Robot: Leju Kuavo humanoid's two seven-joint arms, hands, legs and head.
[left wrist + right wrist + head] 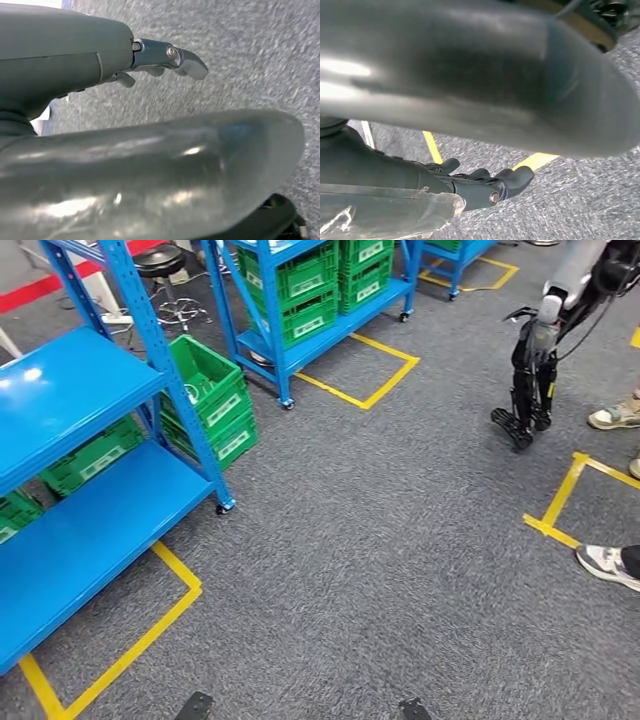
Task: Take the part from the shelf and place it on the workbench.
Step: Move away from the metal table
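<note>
Grey carpet (362,570) | green crates (219,405) beside blue shelf (68,390), contents unclear | both hands' fingers (185,62) apart, empty

**Warehouse-style robot test floor**

Industrial storage or lab space. Blue steel shelf racks (98,440) on casters, one near left, more at the back (302,300). Green plastic crates (215,400) stacked on the floor and on the racks (324,285). Grey carpet floor (362,540) with yellow tape (370,375) marking parking bays. Black stool (162,270) at the back, another legged robot (532,370) standing right, people's shoes (607,562) at the edge.
</note>
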